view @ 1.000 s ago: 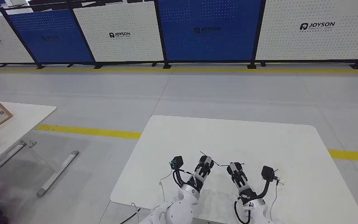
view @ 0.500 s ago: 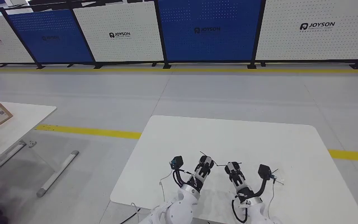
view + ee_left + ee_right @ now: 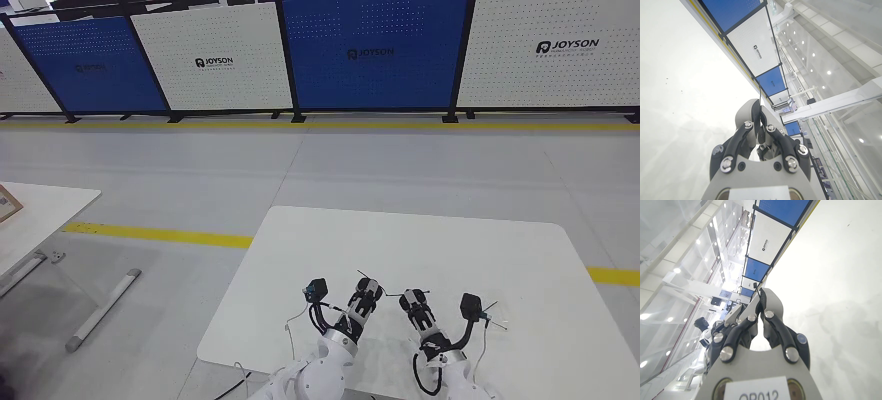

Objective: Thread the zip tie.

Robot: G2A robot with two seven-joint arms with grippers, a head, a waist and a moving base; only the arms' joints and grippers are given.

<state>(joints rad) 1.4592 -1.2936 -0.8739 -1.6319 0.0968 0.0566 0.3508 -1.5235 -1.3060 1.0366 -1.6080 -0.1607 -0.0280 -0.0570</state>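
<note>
The black zip tie is held at both ends above the white table (image 3: 420,240), near its front edge. My left gripper (image 3: 759,108) is shut on the thin strap, whose tail (image 3: 759,91) sticks out past the fingertips. My right gripper (image 3: 761,294) is shut on the other end, with the small square head (image 3: 754,284) poking out just beyond its fingertips. In the top view the left gripper (image 3: 368,288) and the right gripper (image 3: 408,298) sit side by side, a short gap apart, both pointing away from the robot.
Most of the white table beyond the grippers is bare. Another table (image 3: 40,215) stands off to the left across the floor. Blue and white pegboard panels (image 3: 375,55) line the back of the room.
The right gripper has shifted slightly toward the left gripper, narrowing the gap. The left arm has kept still.
</note>
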